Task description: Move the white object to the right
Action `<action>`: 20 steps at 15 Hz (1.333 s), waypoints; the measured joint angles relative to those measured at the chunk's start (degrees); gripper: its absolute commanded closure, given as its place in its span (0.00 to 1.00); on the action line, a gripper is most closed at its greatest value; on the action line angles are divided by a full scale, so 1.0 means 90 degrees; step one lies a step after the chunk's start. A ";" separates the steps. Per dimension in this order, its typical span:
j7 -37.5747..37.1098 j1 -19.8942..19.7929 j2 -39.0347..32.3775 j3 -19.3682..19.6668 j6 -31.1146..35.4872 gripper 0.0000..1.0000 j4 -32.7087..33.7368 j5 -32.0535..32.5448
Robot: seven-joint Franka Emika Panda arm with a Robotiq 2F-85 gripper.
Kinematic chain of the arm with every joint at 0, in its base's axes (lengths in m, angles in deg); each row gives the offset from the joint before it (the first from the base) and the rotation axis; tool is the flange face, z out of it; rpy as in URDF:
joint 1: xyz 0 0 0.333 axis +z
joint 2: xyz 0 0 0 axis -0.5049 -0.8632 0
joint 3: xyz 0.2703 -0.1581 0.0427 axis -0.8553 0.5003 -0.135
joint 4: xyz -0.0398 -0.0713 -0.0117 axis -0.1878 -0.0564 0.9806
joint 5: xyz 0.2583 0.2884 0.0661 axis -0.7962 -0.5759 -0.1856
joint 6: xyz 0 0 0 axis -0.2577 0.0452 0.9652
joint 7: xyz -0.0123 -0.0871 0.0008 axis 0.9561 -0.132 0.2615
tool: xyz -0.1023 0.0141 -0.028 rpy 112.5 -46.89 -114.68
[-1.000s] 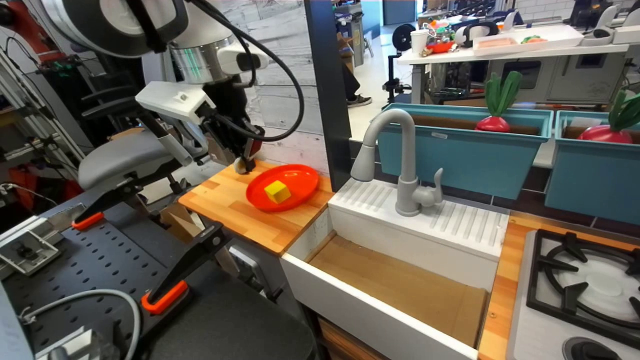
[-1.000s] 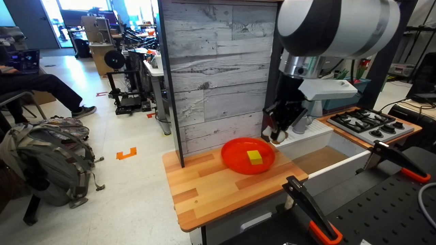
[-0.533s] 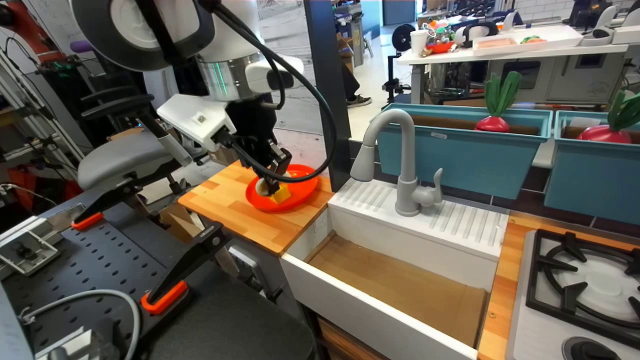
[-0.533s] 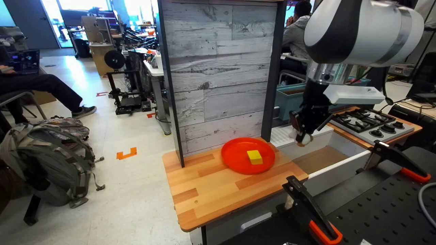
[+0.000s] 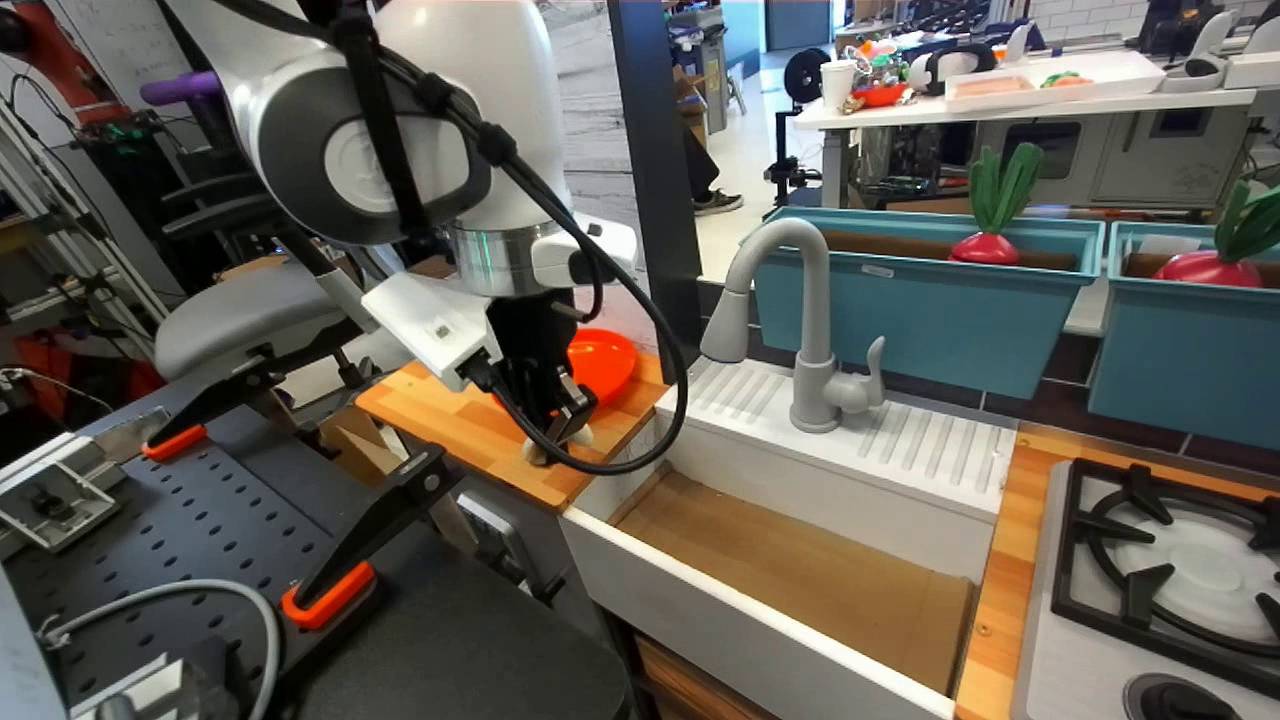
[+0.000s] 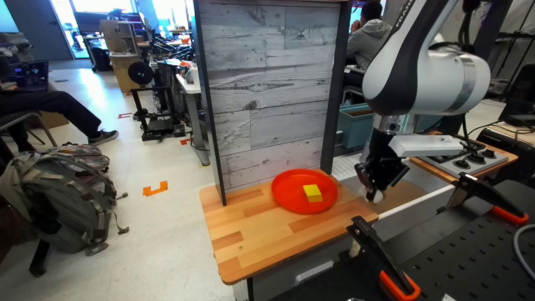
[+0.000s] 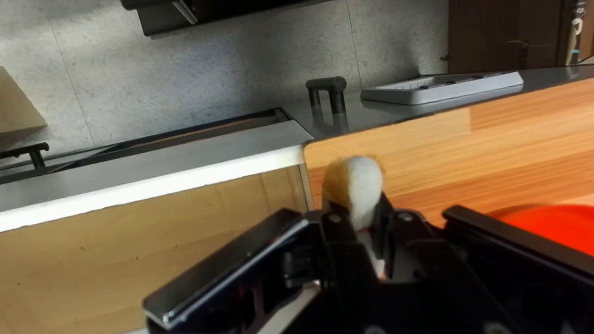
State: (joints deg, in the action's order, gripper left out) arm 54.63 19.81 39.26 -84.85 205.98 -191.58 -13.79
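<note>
Hand (image 7: 365, 218) pinching white lump (image 7: 365, 184), near edge of wooden counter (image 6: 263, 240), open sink (image 5: 700, 622) alongside

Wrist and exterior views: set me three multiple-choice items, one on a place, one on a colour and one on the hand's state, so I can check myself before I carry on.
1. Where is the yellow block?
A) in the sink
B) on the dish
C) on the stove

2. What colour is the faucet?
A) grey
B) black
C) red

3. How is the hand?
A) wide open
B) shut with nothing in it
C) shut on the white object

1 B: an exterior view shows it inside the dish's rim.
2 A: it shows plain grey in an exterior view.
3 C: the wrist view shows the white object pinched at the hand's tip.
</note>
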 measured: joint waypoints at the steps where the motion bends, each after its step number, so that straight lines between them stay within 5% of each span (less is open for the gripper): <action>1: -0.0025 0.0039 -0.0124 0.0033 -0.0075 0.96 0.0127 0.0003; 8: -0.0131 0.0292 -0.0661 0.0112 -0.0574 0.96 0.0864 0.0079; 10: -0.0133 0.0356 -0.0743 0.0122 -0.0691 0.59 0.1008 0.0083; 12: -0.0146 0.0414 -0.0784 0.0145 -0.0746 0.55 0.1094 0.0090; 20: -0.0146 0.0458 -0.0602 0.0193 -0.0474 0.01 0.1125 0.0114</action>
State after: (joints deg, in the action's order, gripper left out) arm 53.32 23.93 33.84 -83.12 201.71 -181.46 -12.76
